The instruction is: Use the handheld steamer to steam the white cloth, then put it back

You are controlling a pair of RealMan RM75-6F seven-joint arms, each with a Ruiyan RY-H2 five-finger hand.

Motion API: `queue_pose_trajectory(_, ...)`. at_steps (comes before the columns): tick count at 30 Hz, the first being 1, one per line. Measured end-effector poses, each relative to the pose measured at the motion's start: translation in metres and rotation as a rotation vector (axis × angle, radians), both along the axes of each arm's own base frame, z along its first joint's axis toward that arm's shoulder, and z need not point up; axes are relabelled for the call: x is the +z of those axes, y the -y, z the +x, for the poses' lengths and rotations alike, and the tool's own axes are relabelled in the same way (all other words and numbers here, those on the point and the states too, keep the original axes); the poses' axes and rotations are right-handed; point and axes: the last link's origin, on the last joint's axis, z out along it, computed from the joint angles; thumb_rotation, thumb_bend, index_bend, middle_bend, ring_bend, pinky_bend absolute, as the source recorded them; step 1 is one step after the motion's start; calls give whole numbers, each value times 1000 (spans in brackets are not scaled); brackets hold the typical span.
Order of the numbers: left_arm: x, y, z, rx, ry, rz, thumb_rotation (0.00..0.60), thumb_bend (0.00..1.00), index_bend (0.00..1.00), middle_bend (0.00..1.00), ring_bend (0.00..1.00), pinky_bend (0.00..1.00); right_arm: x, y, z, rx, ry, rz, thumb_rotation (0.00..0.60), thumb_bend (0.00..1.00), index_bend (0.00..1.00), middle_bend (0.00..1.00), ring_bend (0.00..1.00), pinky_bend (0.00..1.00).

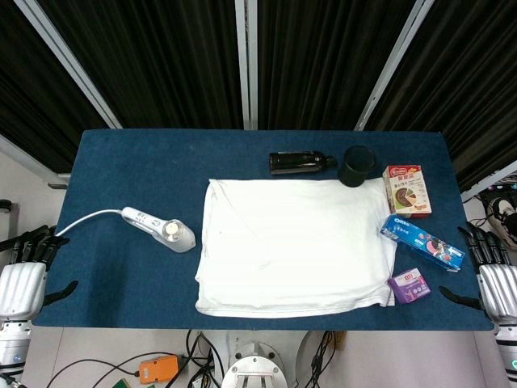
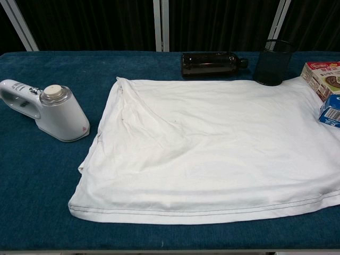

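Observation:
The white cloth (image 1: 295,246) (image 2: 212,146) lies spread flat on the blue table (image 1: 137,170), right of centre. The white handheld steamer (image 1: 161,229) (image 2: 45,109) rests on the table to the cloth's left, its cord trailing off the left edge. My left hand (image 1: 24,279) hangs beside the table's front left corner, fingers apart, holding nothing. My right hand (image 1: 493,279) hangs off the front right corner, also spread and empty. Neither hand shows in the chest view.
A dark bottle (image 1: 300,162) lies on its side behind the cloth, next to a black mesh cup (image 1: 356,166). Along the right edge sit a red snack box (image 1: 406,190), a blue Oreo box (image 1: 422,242) and a small purple box (image 1: 409,284).

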Motion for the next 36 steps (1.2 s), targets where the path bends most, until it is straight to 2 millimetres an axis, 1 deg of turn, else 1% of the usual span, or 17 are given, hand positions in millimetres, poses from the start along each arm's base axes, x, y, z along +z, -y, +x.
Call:
queue_pose_trajectory(4, 0, -3, 2, -17, -10, -1, 600, 80, 221, 207, 132, 0, 3, 4, 6, 21, -2, -2, 600, 147, 0, 7, 0, 0)
queue_pose_trajectory(8, -1, -19, 12, -77, -36, -18, 600, 80, 221, 207, 136, 0, 9, 6, 12, 43, -18, -14, 600, 146, 0, 7, 0, 0)
queue_pose_trajectory(11, -3, -38, 22, -130, -66, -46, 600, 66, 225, 208, 137, 0, 13, 6, 16, 56, -24, -24, 600, 146, 0, 7, 0, 0)
queue_pose_trajectory(14, -8, -60, 34, -175, -91, -93, 600, 45, 251, 217, 140, 0, 14, 6, 16, 54, -24, -24, 600, 146, 0, 7, 0, 0)
queue_pose_trajectory(18, -22, -93, 48, -218, -121, -185, 600, 39, 285, 267, 174, 0, 11, 6, 14, 34, -24, -13, 600, 146, 0, 7, 0, 0)
queue_pose_trajectory(20, -29, -108, 53, -223, -136, -227, 598, 37, 294, 270, 179, 0, 11, 7, 13, 24, -27, -9, 600, 146, 0, 7, 0, 0)
queue_pose_trajectory(22, -39, -129, 58, -225, -158, -276, 596, 36, 311, 271, 182, 0, 11, 8, 13, 15, -31, -8, 600, 146, 0, 7, 0, 0)
queue_pose_trajectory(23, -41, -135, 59, -225, -163, -286, 596, 36, 335, 279, 186, 0, 11, 9, 13, 11, -32, -8, 600, 146, 0, 7, 0, 0)
queue_pose_trajectory(25, -50, -152, 63, -222, -178, -312, 596, 36, 365, 292, 196, 0, 11, 10, 12, 1, -33, -8, 600, 146, 0, 7, 0, 0)
queue_pose_trajectory(27, -57, -166, 67, -220, -193, -330, 596, 36, 369, 304, 200, 0, 10, 11, 12, -8, -34, -5, 600, 146, 0, 7, 0, 0)
queue_pose_trajectory(30, -67, -177, 72, -228, -222, -353, 595, 36, 405, 353, 234, 0, 9, 13, 13, -14, -39, 2, 600, 146, 0, 7, 0, 0)
queue_pose_trajectory(32, -71, -180, 75, -233, -239, -364, 594, 37, 446, 398, 275, 0, 8, 14, 13, -16, -41, 7, 600, 147, 0, 7, 0, 0)
queue_pose_trajectory(36, -77, -184, 75, -235, -295, -377, 571, 36, 473, 413, 289, 0, 7, 17, 14, -22, -45, 16, 600, 146, 0, 7, 0, 0)
